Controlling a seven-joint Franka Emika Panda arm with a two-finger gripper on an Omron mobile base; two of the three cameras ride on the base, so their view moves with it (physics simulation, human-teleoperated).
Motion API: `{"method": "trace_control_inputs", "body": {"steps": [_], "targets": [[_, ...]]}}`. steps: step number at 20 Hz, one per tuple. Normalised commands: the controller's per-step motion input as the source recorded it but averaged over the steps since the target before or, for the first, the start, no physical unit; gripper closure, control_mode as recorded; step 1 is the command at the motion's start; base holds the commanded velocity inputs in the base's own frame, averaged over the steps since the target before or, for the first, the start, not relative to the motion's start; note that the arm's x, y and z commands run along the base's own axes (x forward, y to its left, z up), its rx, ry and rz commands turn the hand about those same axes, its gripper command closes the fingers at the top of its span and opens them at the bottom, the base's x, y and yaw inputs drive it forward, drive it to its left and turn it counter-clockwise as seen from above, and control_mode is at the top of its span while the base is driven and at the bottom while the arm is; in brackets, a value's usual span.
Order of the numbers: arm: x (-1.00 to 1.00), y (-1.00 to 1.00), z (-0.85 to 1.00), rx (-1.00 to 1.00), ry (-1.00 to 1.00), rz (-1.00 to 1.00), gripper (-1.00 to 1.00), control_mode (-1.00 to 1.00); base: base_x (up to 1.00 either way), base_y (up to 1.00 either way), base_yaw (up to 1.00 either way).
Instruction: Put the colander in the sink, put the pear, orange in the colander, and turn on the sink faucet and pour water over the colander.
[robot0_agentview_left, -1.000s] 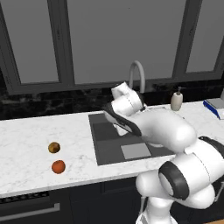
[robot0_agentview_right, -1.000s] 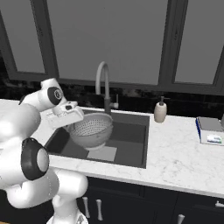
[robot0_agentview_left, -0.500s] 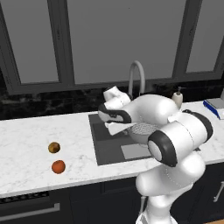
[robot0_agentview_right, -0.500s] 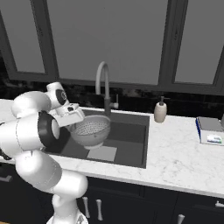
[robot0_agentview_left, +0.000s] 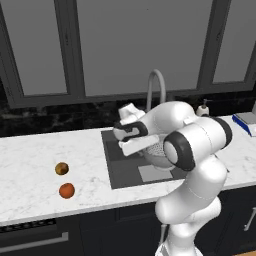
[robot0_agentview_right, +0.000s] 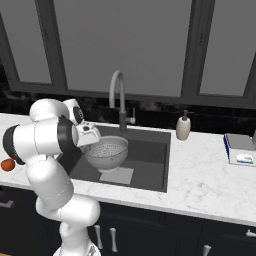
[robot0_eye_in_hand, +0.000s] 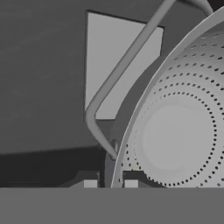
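My gripper (robot0_agentview_right: 89, 141) is shut on the left rim of the colander (robot0_agentview_right: 107, 152), a pale perforated bowl held upright inside the dark sink (robot0_agentview_right: 150, 162). In the hand view the rim runs between my fingertips (robot0_eye_in_hand: 90, 183), with the colander (robot0_eye_in_hand: 175, 131) on the right and its thin loop handle over the sink's light patch. From the left base view the colander (robot0_agentview_left: 157, 150) peeks out behind my arm, beside the gripper (robot0_agentview_left: 140, 146). The pear (robot0_agentview_left: 62, 168) and the orange (robot0_agentview_left: 66, 190) lie on the white counter left of the sink (robot0_agentview_left: 122, 172). The faucet (robot0_agentview_right: 118, 95) arches behind the basin.
A beige soap dispenser (robot0_agentview_right: 183, 127) stands behind the sink's right corner. A box (robot0_agentview_right: 240, 149) lies at the far right of the counter. My arm's bulky links stand in front of the basin's left half. Dark windows and a black backsplash run behind.
The arm's elbow and upper links have swung around. The colander has sunk slightly lower into the sink, with the grip on it unchanged. The fruits have not moved.
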Motion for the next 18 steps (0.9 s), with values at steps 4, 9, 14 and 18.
{"method": "trace_control_inputs", "body": {"steps": [4, 9, 14, 18], "targets": [[0.11, -0.11, -0.37, 0.09, -0.09, 0.02, 1.00, -1.00, 0.00, 0.00, 0.00], [0.11, -0.19, -0.25, 0.08, -0.06, 0.06, 1.00, -1.00, 0.00, 0.00, 0.00], [0.09, -0.22, -0.23, 0.08, -0.06, 0.08, 1.00, -1.00, 0.00, 0.00, 0.00], [0.17, -0.04, -0.30, 0.04, -0.01, 0.06, 1.00, -1.00, 0.00, 0.00, 0.00]]}}
